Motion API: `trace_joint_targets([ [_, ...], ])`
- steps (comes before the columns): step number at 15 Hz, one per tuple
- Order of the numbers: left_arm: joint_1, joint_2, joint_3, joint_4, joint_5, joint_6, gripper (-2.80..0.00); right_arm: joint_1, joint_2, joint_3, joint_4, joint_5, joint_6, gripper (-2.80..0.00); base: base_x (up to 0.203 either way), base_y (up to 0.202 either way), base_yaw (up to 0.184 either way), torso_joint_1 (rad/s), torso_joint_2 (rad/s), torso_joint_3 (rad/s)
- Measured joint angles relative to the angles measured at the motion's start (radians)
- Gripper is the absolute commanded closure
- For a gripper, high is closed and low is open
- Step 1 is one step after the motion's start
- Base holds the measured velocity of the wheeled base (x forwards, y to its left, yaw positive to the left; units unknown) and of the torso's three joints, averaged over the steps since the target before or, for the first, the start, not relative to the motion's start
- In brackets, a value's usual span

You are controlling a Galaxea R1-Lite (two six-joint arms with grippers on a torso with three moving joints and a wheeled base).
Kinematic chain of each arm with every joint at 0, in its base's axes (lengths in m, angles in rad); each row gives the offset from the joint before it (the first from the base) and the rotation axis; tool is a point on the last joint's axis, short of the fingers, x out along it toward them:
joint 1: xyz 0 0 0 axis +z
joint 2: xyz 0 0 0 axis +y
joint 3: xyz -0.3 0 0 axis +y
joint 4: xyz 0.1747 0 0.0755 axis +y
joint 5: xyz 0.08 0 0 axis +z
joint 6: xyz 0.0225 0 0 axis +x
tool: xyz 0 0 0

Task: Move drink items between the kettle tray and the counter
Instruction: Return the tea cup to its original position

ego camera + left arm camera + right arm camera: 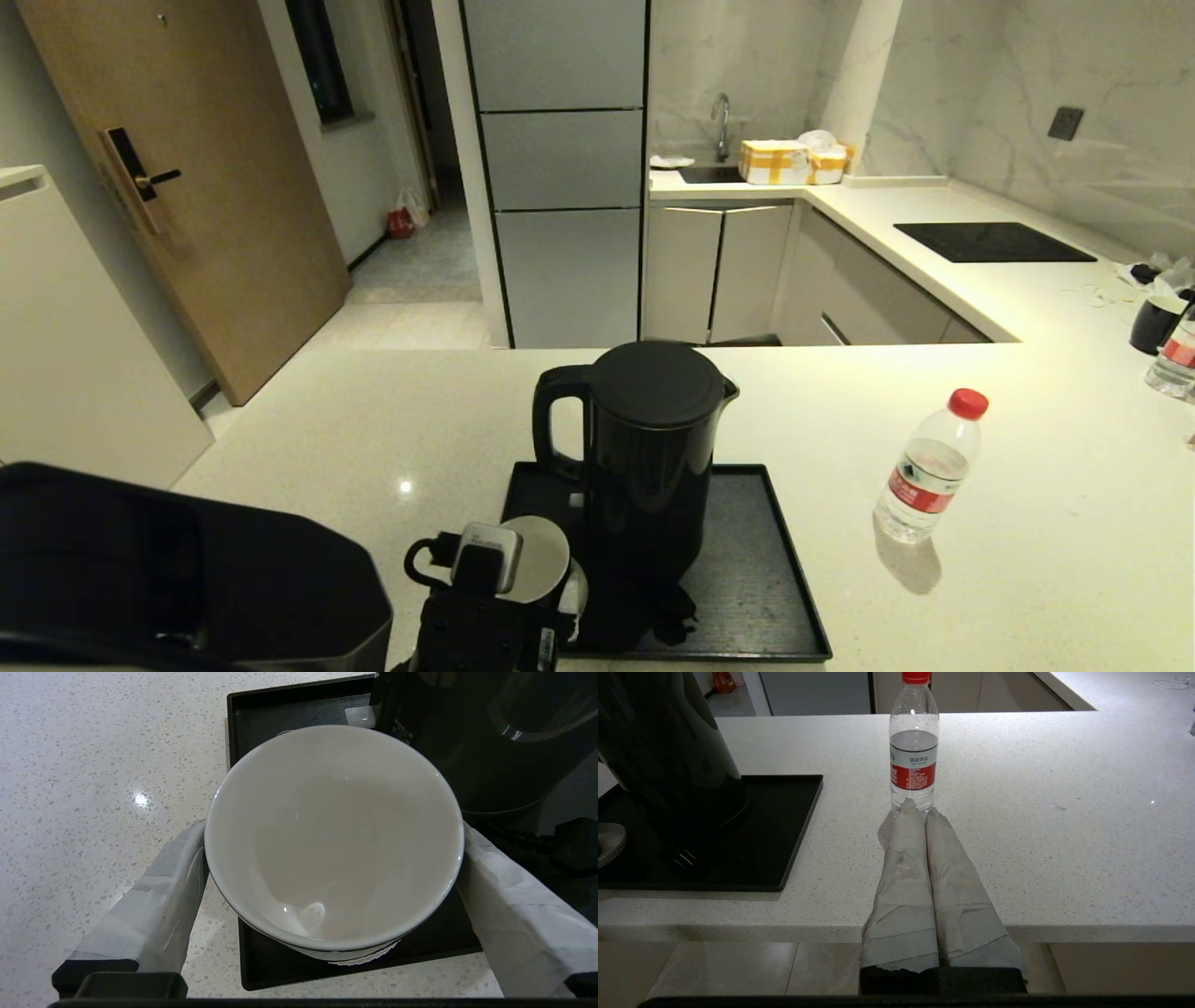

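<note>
The black cup (334,826), white inside, stands on a white saucer (369,956) at the near left corner of the kettle tray (280,714). My left gripper (334,830) is open, one taped finger on each side of the cup's rim. In the head view the cup (546,551) shows just beyond that wrist. The black kettle (644,448) stands on the tray (756,597). The red-capped water bottle (929,471) stands on the counter (373,439) to the right of the tray. My right gripper (917,807) is shut and empty at the counter's front edge, pointing at the bottle (913,751).
Another black cup (1156,322) and another bottle (1178,359) stand at the far right. A black cooktop panel (990,241) is set into the side counter. A bulky black part of the robot (187,579) fills the lower left.
</note>
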State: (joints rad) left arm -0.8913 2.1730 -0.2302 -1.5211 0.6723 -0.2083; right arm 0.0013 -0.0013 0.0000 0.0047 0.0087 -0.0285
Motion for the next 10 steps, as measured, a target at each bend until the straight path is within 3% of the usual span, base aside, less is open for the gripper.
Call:
trace_joint_targets([
  [10,0.000,-0.024,-0.003,0.000,0.000,0.008,-2.80,0.000,0.000,0.000,0.000,0.000,0.000,0.00,0.000,0.000,0.000,0.000,0.00,0.000],
])
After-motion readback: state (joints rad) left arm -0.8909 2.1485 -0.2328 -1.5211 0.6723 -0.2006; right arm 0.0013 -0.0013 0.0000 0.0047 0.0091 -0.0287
